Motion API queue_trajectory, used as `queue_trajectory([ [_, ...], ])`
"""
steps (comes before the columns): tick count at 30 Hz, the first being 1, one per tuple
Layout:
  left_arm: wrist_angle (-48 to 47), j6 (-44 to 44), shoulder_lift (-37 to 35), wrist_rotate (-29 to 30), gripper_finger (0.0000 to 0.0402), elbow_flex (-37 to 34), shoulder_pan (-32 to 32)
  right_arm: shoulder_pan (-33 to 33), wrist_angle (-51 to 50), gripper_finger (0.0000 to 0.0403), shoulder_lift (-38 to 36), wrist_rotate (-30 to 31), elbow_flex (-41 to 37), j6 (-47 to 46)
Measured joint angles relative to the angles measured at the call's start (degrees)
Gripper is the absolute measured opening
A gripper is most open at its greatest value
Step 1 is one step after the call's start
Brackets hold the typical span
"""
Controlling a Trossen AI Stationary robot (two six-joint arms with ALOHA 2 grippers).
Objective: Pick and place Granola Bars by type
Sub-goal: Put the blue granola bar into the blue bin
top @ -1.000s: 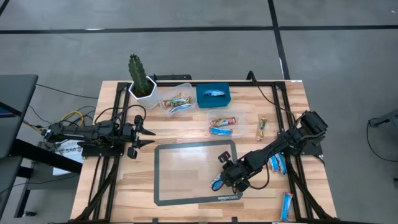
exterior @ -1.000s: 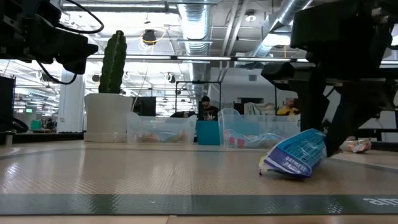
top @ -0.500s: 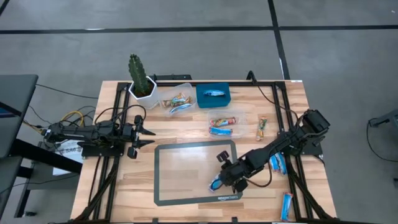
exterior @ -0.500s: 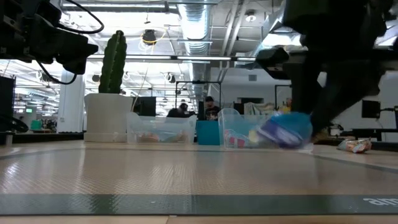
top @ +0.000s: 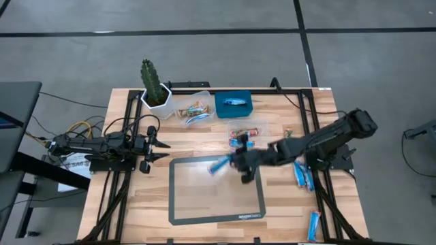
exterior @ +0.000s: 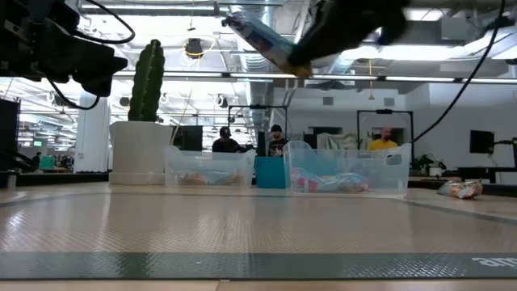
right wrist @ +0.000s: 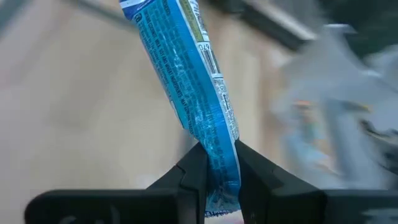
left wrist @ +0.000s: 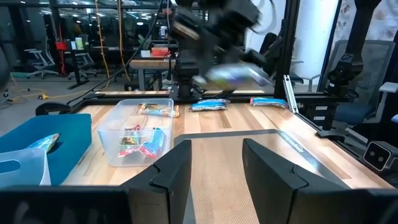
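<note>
My right gripper [top: 238, 160] hangs over the far part of the dark-framed mat [top: 204, 197], shut on a blue granola bar [top: 219, 165]. The low view shows the blue granola bar [exterior: 262, 38] high above the table. More blue bars [top: 304, 178] and a multicoloured one [top: 287, 136] lie flat on the wood at the table's right. Other bars lie in two clear tubs [top: 194, 109] [top: 248, 134] and one in the blue bin [top: 235, 104]. My left gripper [left wrist: 216, 174] waits open at the table's left edge, pointing level. My right gripper pinches one end of the blue bar's wrapper [right wrist: 219, 155] between its two fingers [right wrist: 194, 175]. The fingers come from the table's right, slanting down, in line with the bar. The bar sticks out past the fingertips toward the table's left, lifted clear of the mat.
A cactus in a white pot [top: 154, 88] stands at the far left corner, beside the tubs and the bin along the far edge. A dark metal frame [top: 315, 136] runs along both table sides. People show in the room beyond the table.
My right gripper has risen from the mat's near right corner and gone toward the far edge and the left, tipping up from steeply downward. The blue bar, which rested with one end on the mat, is now lifted clear and carried high.
</note>
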State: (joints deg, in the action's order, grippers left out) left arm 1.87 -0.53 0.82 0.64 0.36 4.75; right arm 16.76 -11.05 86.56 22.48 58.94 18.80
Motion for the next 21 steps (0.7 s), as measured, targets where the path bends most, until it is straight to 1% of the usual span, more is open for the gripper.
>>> queue_trajectory([
  [6, 0.02, 0.48, 0.0, 0.0, 0.0135, 0.01, 0.01, -9.14, 4.88, 0.0056, -3.84, 4.73, 0.0, 0.69],
  [12, 0.01, 0.3, -0.01, 0.0, 0.0135, 0.01, 0.02, -20.12, 7.69, 0.0056, -5.37, 4.87, 0.0, -0.71],
  [21, 0.02, 0.49, 0.0, 0.0, 0.0135, 0.0, 0.01, -35.6, 7.88, 0.0056, -4.82, 4.7, 0.0, -0.78],
])
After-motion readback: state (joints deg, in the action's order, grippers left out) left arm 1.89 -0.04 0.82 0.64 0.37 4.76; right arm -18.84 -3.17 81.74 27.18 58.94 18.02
